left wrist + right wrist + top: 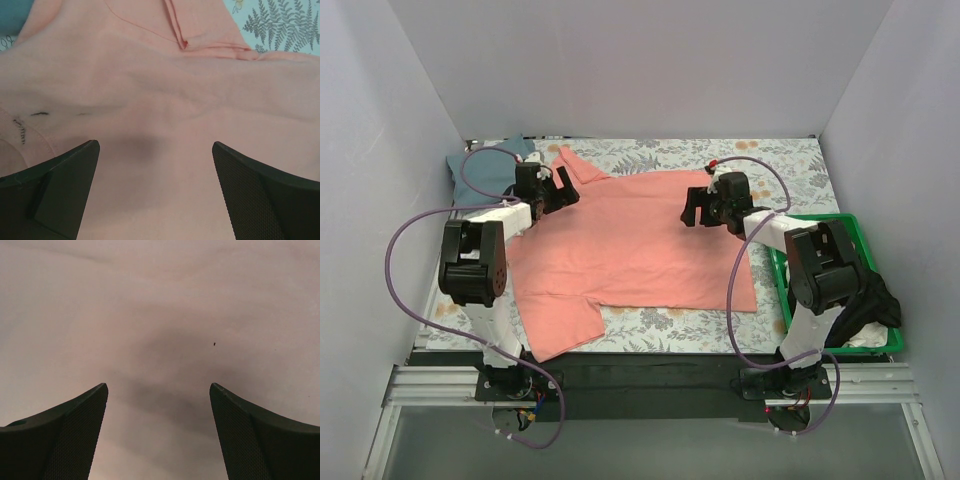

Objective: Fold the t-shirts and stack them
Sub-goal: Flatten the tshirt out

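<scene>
My left gripper (155,145) stands wide, with nothing between its fingers (65,185). Below it is coral fabric only. From the wrist view I cannot tell whether the tips touch the cloth. My right gripper (158,385) is likewise spread wide and holds nothing, with plain pink fabric and a soft shadow under it.

In the overhead view the left gripper (558,192) sits over the shirt's upper left, just beside the neckline (575,165). The right gripper (698,208) sits over the upper right part of the body.

The coral-pink t-shirt (630,245) lies spread open on the floral cloth (760,165), unfolded. Its neck is towards the far left and one sleeve (555,320) reaches the near edge. The neckline seam (180,30) also shows in the left wrist view, with the fern print (280,25) beyond it.

The blue-grey t-shirt (485,165) lies folded in the far left corner, partly behind my left arm.

The green bin (865,240) stands at the right edge of the table. A dark garment (875,300) hangs over its right rim.
</scene>
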